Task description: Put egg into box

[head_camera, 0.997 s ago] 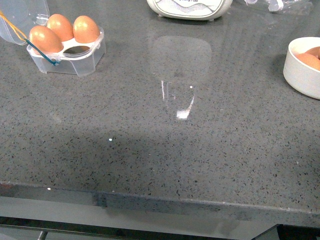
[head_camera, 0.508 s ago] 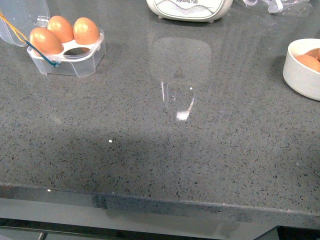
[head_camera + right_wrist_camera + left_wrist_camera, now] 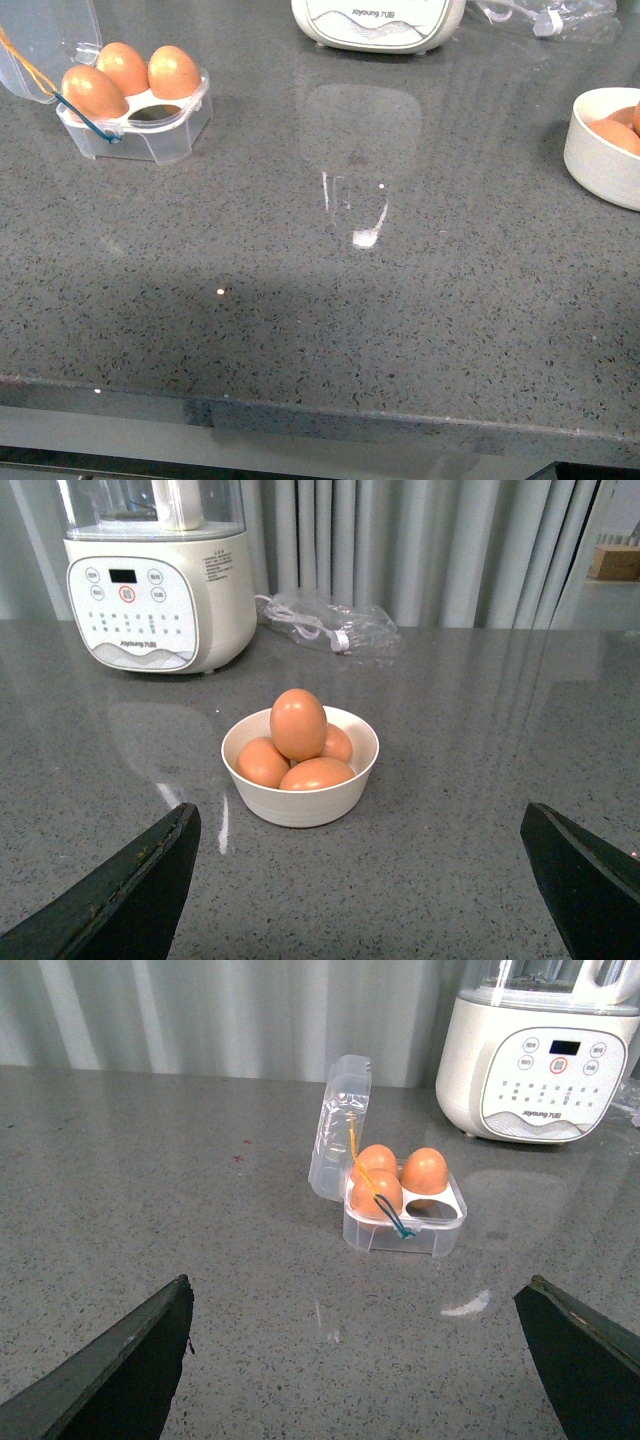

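In the front view, your box (image 3: 150,138) sits at the far left of the counter (image 3: 330,330) with its lid (image 3: 45,40) open. Three eggs (image 3: 172,72) fill three cups, and the near-right cup (image 3: 155,112) is empty. The bowl (image 3: 600,165) at the right edge holds more eggs, cut off by the frame. Against a second ago, box, bowl and blender (image 3: 378,22) all show a little lower in the picture. The contents are unchanged.

In the left wrist view, the box stands beside the blender with its lid upright and the bands (image 3: 385,1210) draped over the nearest egg. The left gripper (image 3: 355,1282) has its fingers spread wide, with only counter between them.

In the right wrist view, the bowl holds four eggs, and your egg (image 3: 298,723) stands on top of the pile. The right gripper (image 3: 360,808) is also spread wide, well short of the bowl and holding nothing.
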You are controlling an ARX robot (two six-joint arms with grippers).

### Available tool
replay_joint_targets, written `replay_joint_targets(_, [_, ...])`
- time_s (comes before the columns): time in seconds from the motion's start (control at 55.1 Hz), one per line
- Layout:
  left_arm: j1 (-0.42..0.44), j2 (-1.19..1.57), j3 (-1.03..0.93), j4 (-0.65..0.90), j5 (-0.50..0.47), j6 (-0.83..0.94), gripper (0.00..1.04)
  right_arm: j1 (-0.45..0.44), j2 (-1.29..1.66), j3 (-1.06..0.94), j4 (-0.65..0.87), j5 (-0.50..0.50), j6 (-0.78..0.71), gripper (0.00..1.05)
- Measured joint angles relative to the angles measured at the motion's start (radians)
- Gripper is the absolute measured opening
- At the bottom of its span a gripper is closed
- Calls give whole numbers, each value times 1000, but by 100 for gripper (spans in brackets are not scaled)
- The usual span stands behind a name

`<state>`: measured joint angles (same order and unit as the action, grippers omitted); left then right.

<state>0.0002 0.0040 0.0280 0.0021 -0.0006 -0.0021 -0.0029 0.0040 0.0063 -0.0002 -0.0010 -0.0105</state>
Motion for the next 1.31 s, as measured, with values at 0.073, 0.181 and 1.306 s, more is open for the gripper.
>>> replay_joint_targets(0.073, [0, 0, 0, 0, 0, 0, 98, 0, 0, 0, 0, 0, 0, 97])
replay_joint_targets(0.181, [0, 0, 0, 0, 0, 0, 98, 0, 0, 0, 0, 0, 0, 97])
replay_joint_targets(1.306, [0, 0, 0, 0, 0, 0, 98, -121, 1363, 692, 411, -325, -126, 97])
